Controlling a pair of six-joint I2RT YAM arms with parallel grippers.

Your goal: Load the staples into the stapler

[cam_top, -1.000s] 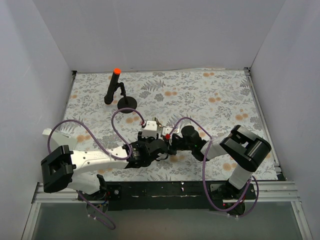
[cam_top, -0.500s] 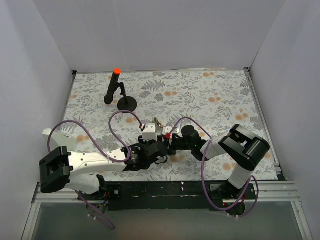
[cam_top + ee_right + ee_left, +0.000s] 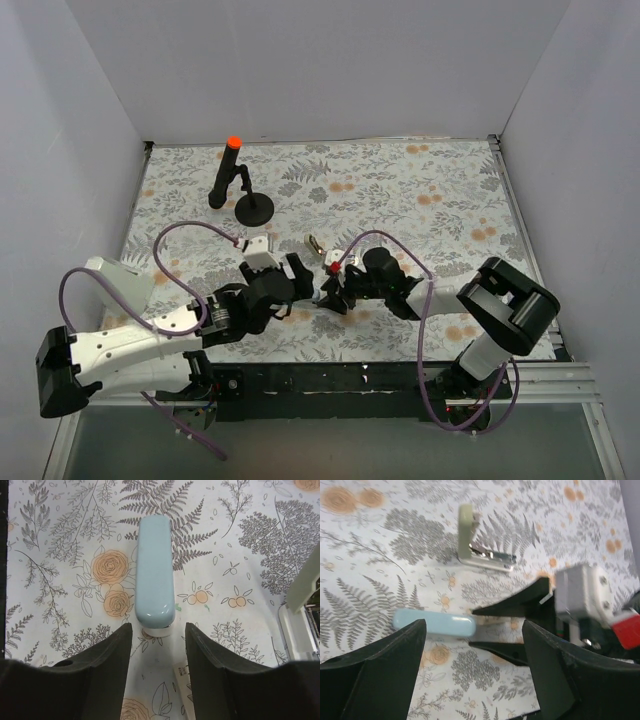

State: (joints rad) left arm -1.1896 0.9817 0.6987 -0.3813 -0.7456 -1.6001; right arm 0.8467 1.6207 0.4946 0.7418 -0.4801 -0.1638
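Observation:
The pale olive-green stapler (image 3: 468, 534) lies swung open, its silver metal track (image 3: 492, 557) on the mat. It also shows in the top view (image 3: 316, 245) and at the right edge of the right wrist view (image 3: 301, 611). My left gripper (image 3: 474, 647) is open and empty, well short of the stapler. My right gripper (image 3: 158, 647) is open, its fingers either side of the near end of a light blue bar (image 3: 155, 572). A small whitish printed box (image 3: 181, 673) lies on the mat between the right fingers. I cannot make out the block of staples.
A black stand with an orange-tipped post (image 3: 232, 180) is at the back left. White walls close in the floral mat (image 3: 420, 190) on three sides. The two grippers (image 3: 308, 283) are close together near the mat's front middle.
My left arm has raised and turned its gripper. My right gripper has stayed almost in place, over the light blue bar.

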